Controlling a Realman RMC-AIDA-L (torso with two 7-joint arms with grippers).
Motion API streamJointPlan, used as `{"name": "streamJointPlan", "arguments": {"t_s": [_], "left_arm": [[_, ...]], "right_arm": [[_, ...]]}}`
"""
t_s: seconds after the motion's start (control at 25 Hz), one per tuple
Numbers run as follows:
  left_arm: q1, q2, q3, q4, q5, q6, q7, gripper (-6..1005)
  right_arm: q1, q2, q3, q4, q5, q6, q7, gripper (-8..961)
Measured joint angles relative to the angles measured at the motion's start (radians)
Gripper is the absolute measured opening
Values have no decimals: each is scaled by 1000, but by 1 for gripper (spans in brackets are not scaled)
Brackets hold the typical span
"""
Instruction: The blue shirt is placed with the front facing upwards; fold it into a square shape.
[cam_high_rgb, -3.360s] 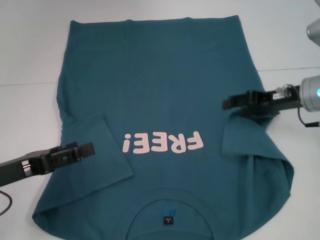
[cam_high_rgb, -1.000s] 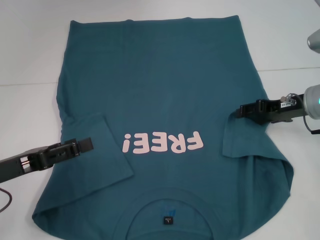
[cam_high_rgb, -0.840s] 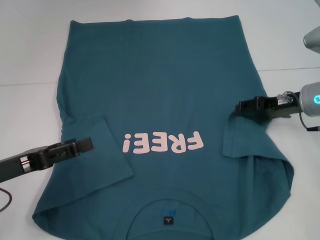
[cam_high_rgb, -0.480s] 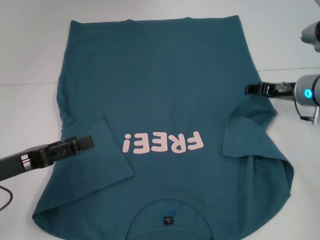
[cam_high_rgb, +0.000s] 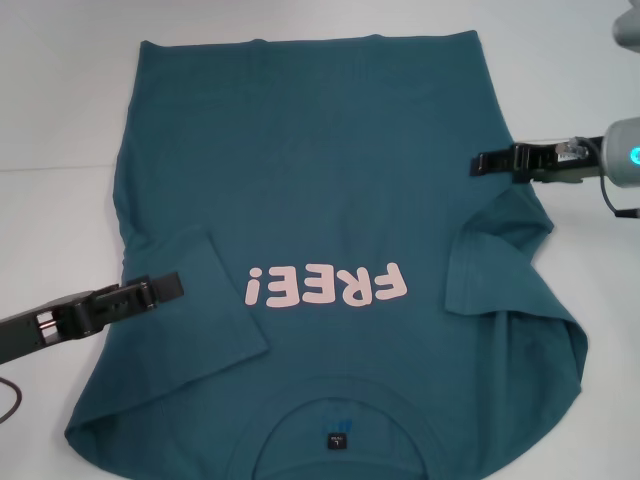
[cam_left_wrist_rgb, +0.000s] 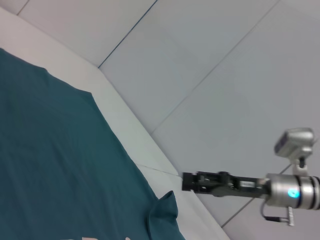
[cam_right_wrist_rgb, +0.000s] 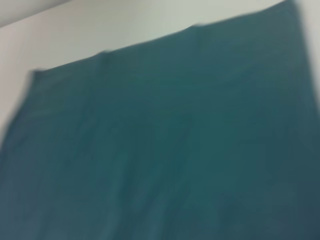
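Observation:
The blue shirt (cam_high_rgb: 320, 180) lies flat on the white table (cam_high_rgb: 60, 120), front up. Its pink "FREE!" lettering (cam_high_rgb: 328, 286) reads upside down in the head view, and the collar with its black label (cam_high_rgb: 337, 440) is at the near edge. Both short sleeves are folded inward onto the body, the left sleeve (cam_high_rgb: 215, 330) and the right sleeve (cam_high_rgb: 495, 260). My left gripper (cam_high_rgb: 172, 287) hovers over the left sleeve. My right gripper (cam_high_rgb: 482, 163) hangs at the shirt's right edge, beyond the right sleeve, holding no cloth. The left wrist view shows the shirt (cam_left_wrist_rgb: 60, 165) and the right gripper (cam_left_wrist_rgb: 186, 181). Teal cloth (cam_right_wrist_rgb: 165, 150) fills the right wrist view.
Bare white table surrounds the shirt on the left, far and right sides. A dark cable (cam_high_rgb: 10, 405) trails from the left arm at the near left edge. A table seam line (cam_high_rgb: 60, 167) runs across behind the arms.
The right gripper has left the folded right sleeve, risen and moved toward the far side along the shirt's right edge, turning its wrist. The left gripper drew back slightly to the left.

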Motion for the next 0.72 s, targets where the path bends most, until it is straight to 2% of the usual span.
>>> {"name": "streamJointPlan", "arguments": {"t_s": [0.16, 0.28, 0.36, 0.48, 0.6, 0.72], "left_arm": [[12, 12, -2, 8, 1, 12, -52, 950], [19, 28, -35, 10, 11, 41, -133, 950], [27, 38, -78, 11, 18, 67, -205, 950], [38, 50, -140, 11, 51, 101, -319, 950], [41, 54, -155, 18, 143, 112, -411, 950], [42, 54, -165, 21, 214, 113, -432, 950]], "right_arm": [[-80, -3, 9, -111, 185, -291, -67, 741], [-144, -20, 23, -135, 373, -484, -148, 741], [-173, -34, 27, -132, 452, -565, -173, 740], [-200, -49, 28, -127, 496, -635, -176, 740], [-215, -60, 27, -126, 490, -650, -172, 739], [-220, -63, 23, -125, 489, -653, -172, 738]]}}
